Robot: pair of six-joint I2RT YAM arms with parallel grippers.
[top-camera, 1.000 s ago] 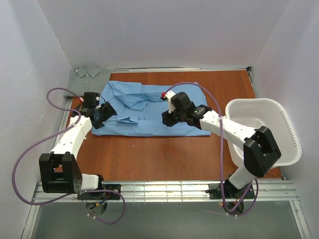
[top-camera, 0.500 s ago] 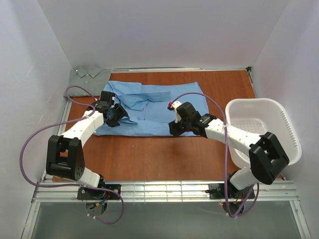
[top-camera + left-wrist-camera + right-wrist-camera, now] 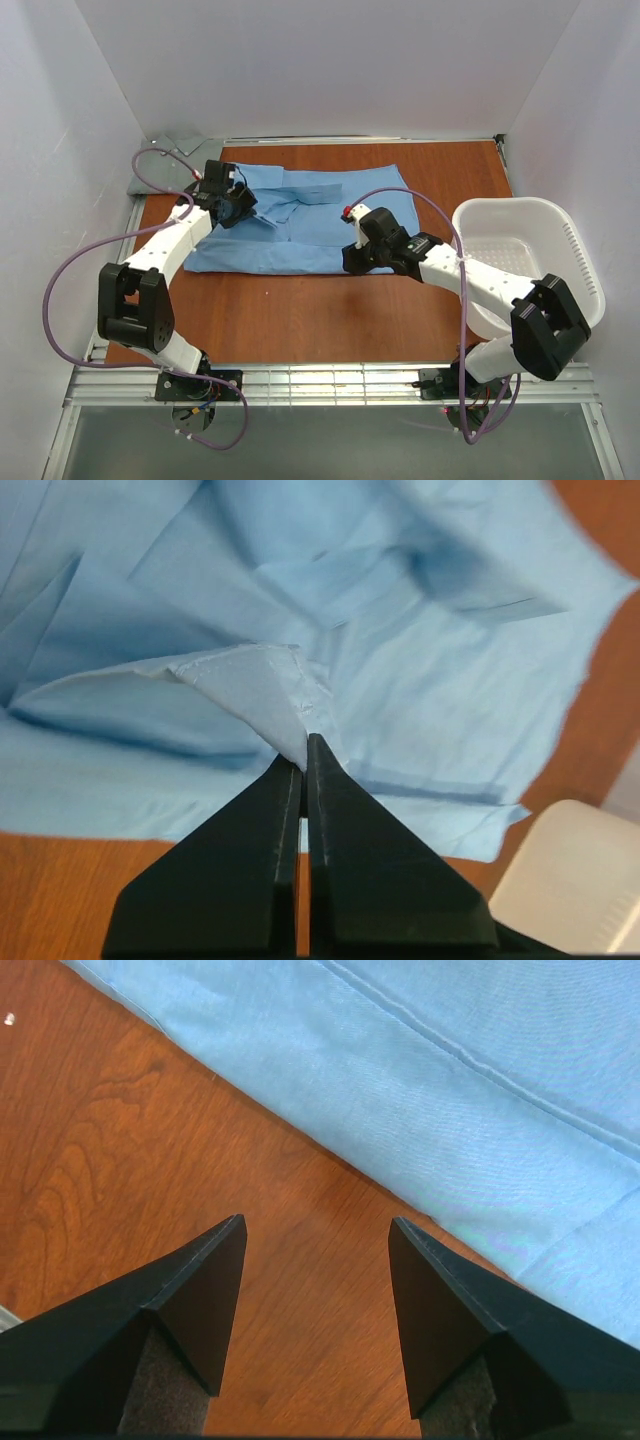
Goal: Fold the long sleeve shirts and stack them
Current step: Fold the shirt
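Now: left pinch on blue shirt

Left fingers closed on a raised fold of the light blue shirt, clear only in left wrist view. Right fingers parted over bare table beside the near hem, holding nothing. Top view shows shirt spread mid-table, white basket at right

My left arm and right arm are white links with black joints, trailing purple cables, ending in black wedge-shaped fingers.
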